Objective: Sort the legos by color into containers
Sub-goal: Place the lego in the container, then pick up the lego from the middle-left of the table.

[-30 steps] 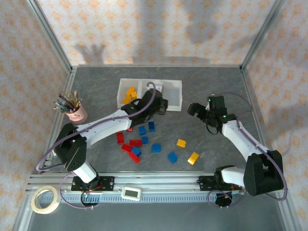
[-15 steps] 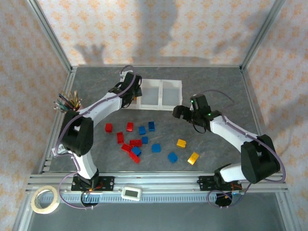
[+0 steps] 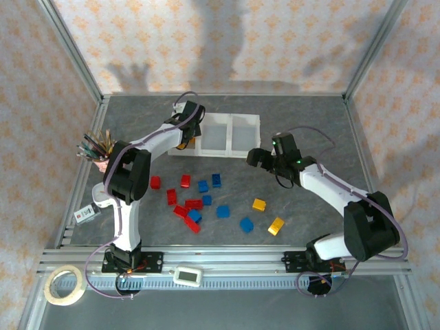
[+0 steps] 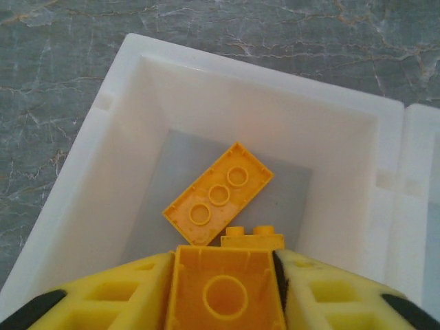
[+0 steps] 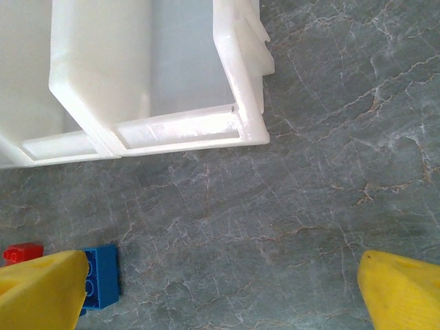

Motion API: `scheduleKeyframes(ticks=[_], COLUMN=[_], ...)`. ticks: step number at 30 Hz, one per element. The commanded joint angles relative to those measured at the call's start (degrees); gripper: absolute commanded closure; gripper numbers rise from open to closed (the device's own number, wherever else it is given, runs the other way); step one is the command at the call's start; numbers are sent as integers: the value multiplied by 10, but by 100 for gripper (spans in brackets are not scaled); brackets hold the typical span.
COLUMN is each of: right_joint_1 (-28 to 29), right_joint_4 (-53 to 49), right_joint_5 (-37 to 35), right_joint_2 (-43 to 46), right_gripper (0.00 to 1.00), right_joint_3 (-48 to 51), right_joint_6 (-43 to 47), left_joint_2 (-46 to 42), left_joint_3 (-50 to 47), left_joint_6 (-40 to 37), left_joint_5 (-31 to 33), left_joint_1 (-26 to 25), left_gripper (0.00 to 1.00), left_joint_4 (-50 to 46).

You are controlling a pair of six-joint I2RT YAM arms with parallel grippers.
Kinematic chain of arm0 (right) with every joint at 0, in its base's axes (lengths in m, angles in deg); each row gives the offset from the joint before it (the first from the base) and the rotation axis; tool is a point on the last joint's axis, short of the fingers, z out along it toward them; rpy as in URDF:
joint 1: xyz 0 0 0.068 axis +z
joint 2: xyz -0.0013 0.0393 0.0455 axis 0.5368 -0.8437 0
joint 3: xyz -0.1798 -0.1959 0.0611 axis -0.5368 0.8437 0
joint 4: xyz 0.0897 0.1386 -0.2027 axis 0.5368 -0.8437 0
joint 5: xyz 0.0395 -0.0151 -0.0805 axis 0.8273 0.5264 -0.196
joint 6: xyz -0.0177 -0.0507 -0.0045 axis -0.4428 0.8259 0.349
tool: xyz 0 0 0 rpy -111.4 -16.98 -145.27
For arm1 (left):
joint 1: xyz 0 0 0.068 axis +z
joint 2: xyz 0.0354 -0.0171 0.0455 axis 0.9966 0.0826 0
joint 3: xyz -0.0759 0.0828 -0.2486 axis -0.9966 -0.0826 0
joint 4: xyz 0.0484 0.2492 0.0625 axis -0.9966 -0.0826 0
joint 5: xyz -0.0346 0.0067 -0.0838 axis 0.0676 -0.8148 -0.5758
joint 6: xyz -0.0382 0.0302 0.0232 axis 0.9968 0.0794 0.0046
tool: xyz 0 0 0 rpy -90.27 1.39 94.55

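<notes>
Yellow brick [image 4: 223,299] gripped in the left hand [image 4: 225,271], which we see above the leftmost bin [image 4: 124,103]; right hand [image 5: 220,295] spread wide over the worktop [image 5: 330,172]

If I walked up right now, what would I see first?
A yellow-orange brick sits between the left gripper's fingers, right above the left bin with two more like it inside. Nearer the arms, red, blue and yellow loose bricks lie scattered on the grey table.

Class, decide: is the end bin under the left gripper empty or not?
Not empty: the bin holds yellow-orange legos on its floor.
</notes>
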Motion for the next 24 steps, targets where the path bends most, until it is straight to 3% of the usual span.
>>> scheduleKeyframes(ticks=[1, 4, 7, 15, 24], right_joint_1=[1, 0, 1, 1, 1], right_joint_4=[-12, -27, -43, -109, -157], right_joint_5=[-24, -29, -37, -76, -94], right_joint_2=[2, 3, 13, 79, 174], right_gripper=[0, 0, 0, 0, 0], right_joint_3=[-25, -34, -37, -12, 52], right_joint_6=[10, 13, 10, -15, -63], left_joint_2=[-19, -36, -59, -207, -305], left_joint_3=[21, 18, 15, -114, -221], left_joint_6=[-3, -6, -3, 19, 127], left_joint_5=[19, 16, 1, -101, -129], left_joint_1=[0, 0, -1, -42, -230], left_gripper=[50, 41, 40, 39, 35], left_joint_4=[-18, -20, -36, 2, -15])
